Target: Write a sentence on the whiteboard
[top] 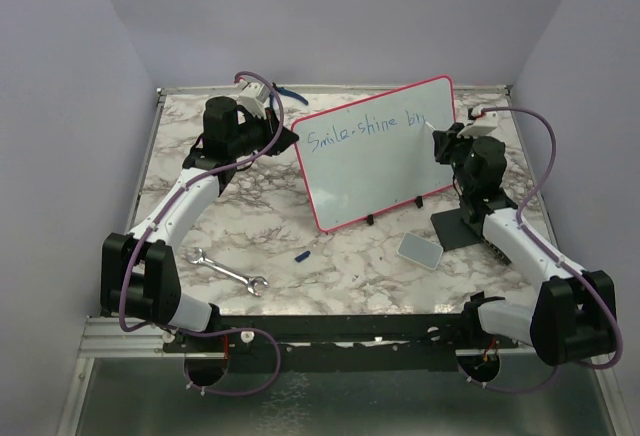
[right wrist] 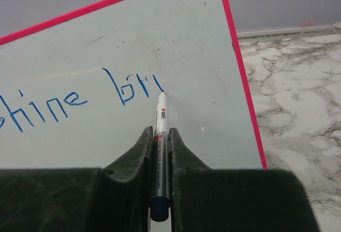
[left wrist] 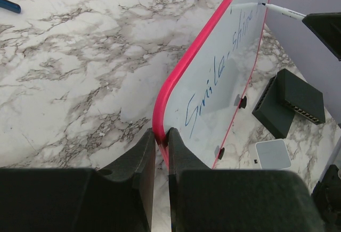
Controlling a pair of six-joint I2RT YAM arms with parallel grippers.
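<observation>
The whiteboard (top: 385, 161), white with a red-pink frame, stands tilted on small black feet mid-table. Blue handwriting on it reads "Smile-shine bri" (top: 365, 129); the right wrist view shows "shine bri" (right wrist: 80, 101). My left gripper (top: 287, 136) is shut on the board's left frame edge (left wrist: 161, 131). My right gripper (top: 441, 141) is shut on a white marker (right wrist: 160, 136), whose tip touches the board just after the last stroke. The marker also shows in the left wrist view (left wrist: 282, 11).
A small grey pad (top: 420, 250) lies right of centre, beside a black stand (top: 458, 226). A wrench (top: 228, 272) lies front left. A small blue cap (top: 304, 254) lies in front of the board. A blue item (top: 292, 91) lies at the back.
</observation>
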